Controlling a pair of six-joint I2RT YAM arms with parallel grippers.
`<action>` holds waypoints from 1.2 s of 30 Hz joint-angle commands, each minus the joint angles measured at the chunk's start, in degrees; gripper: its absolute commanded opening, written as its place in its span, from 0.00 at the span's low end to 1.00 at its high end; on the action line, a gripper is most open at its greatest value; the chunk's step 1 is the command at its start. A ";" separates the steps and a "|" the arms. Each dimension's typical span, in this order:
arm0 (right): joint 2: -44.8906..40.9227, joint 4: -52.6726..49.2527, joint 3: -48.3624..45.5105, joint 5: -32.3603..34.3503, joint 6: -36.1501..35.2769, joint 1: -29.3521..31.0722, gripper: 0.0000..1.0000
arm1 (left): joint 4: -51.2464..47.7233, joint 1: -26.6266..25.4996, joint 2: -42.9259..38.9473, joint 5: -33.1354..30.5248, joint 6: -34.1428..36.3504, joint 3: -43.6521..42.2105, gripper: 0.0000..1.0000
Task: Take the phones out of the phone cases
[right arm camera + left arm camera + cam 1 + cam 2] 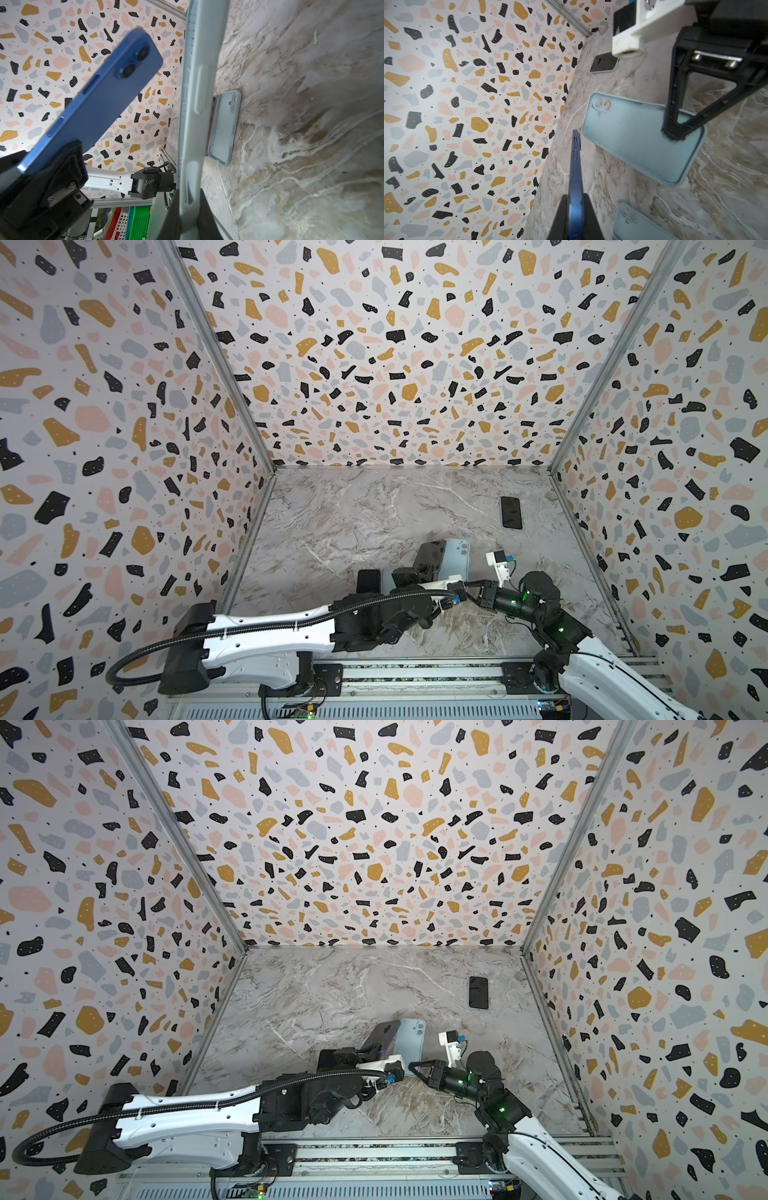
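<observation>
Left end effector [574,209] clamped narrow on one end of the blue phone [99,99], held tilted above the desk [353,510], out of the case; right end effector [189,209] just beside it, pinched on one end of the empty pale blue case [633,141]; phone and case side by side, not touching; a spare case [224,126] lies flat near the left end effector; a dark phone [511,512] lies well beyond the right one.

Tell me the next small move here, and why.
Probably lower the left claw and lay the phone on the table: the phone is already clear of the case, which the right claw holds apart from it, so only setting down seems left.
</observation>
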 commanded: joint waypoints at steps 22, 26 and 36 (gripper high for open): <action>11.02 -2.97 0.16 -7.20 -8.14 -1.74 0.00 | 4.00 -1.66 20.52 -4.04 -9.67 -3.93 0.00; 12.37 -3.02 -0.66 -7.03 -8.92 -1.90 0.00 | 3.61 -1.66 22.11 -3.89 -10.27 -4.34 0.00; 19.26 -1.61 -0.03 -6.75 -11.43 -3.16 0.00 | 4.78 -1.66 25.36 -1.93 -10.38 -5.81 0.09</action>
